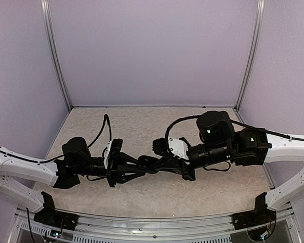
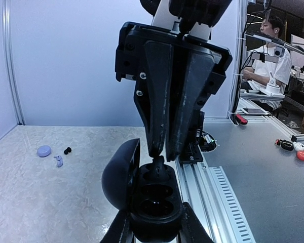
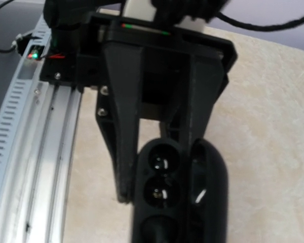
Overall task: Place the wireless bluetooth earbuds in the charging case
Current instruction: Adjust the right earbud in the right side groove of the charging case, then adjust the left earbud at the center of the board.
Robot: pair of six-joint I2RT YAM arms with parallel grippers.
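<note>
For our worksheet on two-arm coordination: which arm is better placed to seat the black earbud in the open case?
Right. The right gripper pinches the black earbud directly over a socket of the charging case; the left gripper is occupied holding that case.

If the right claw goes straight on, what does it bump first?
The open black charging case in the left claw. The right claw points straight at it; the black earbud at its tips seems to touch it, though depth is unclear.
</note>
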